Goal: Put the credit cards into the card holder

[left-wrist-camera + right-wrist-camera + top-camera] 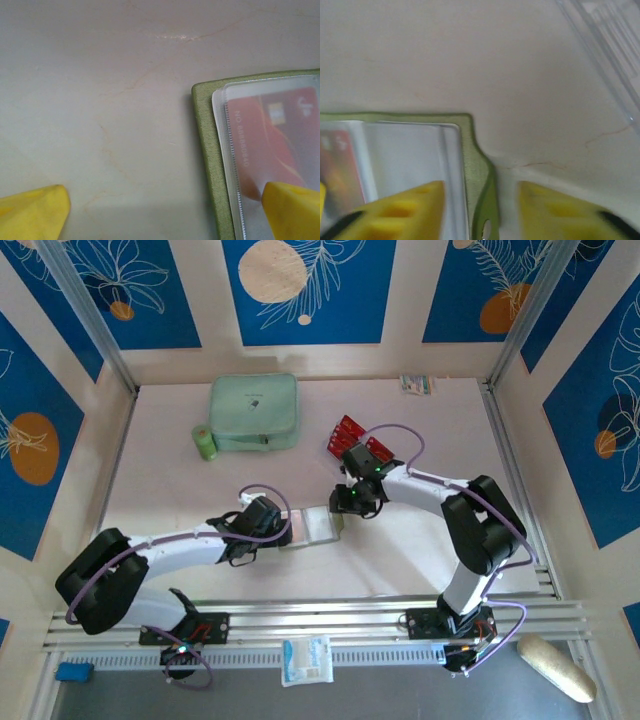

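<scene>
Pale tabletop (180, 490), open card holder (318, 527), red credit card (280, 135) pocketed in left wrist view, left gripper (165, 200) wide, snap tab (487, 200) between right gripper (480, 192)'s parted fingers

Mint zip case (254, 412), perhaps tape roll (205, 441)

We see a pale, faintly veined table (170, 490). Flat on it, between the left fingers (30, 212) and the right fingers (400, 210), lies the opened card holder (312, 527). Its olive edge falls between the two left fingers, and its snap tab sits in the gap between the right fingers. Just beyond the right fingers a clear tray (610, 55) rests on the table, with red credit cards (352, 432) near it. Well beyond the left fingers lie a mint-green zip case (254, 412) and, just beside it, a small green roll (205, 440). A small packet (417, 384) lies at the far edge.
</scene>
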